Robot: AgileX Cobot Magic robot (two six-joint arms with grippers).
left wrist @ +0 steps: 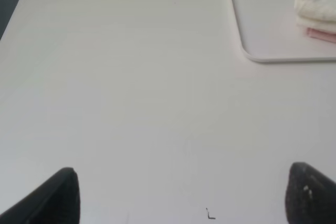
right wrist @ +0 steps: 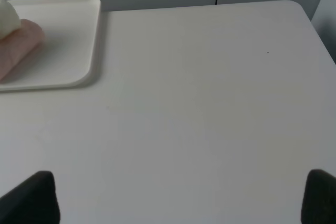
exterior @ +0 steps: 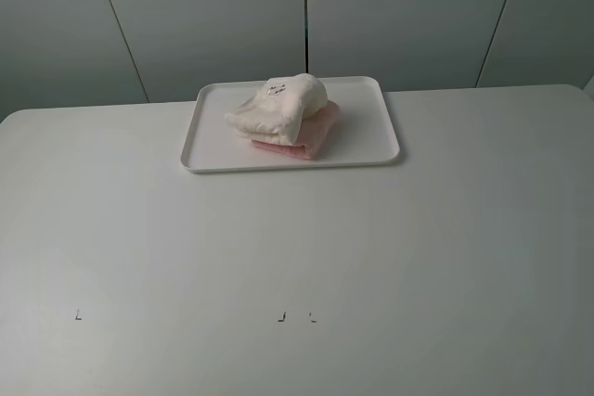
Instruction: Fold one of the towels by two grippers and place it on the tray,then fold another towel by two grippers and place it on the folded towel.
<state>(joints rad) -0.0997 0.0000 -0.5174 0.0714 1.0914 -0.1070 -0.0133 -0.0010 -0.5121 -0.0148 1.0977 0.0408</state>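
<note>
1. The cream-white towel (exterior: 278, 105) is seen folded into a soft, lumpy bundle, laid directly on top of the pale pink towel (exterior: 311, 136), which is folded flatter beneath it and shows along the near and right edges.
2. Both towels are carried by the white tray (exterior: 376, 127), a flat rectangular plastic piece with a low rim and rounded corners, its long axis running left to right across the far middle of the bench (exterior: 297, 257).
3. The stack is placed a little left of the tray's centre; by this layout the task is judged complete, with nothing left to fold.
4. The left pincer (left wrist: 181, 198) is shown wide apart and empty, high over bare bench, with the tray well apart from it, ahead and toward the right arm's side.
5. The right pincer (right wrist: 181, 198) is likewise spread wide and holds nothing; the tray lies well ahead of it, toward the left arm's side.
6. Neither arm is clearly nearer.
7. The terry cloth looks thick and yielding; the bench is smooth, matte and pale.
</note>
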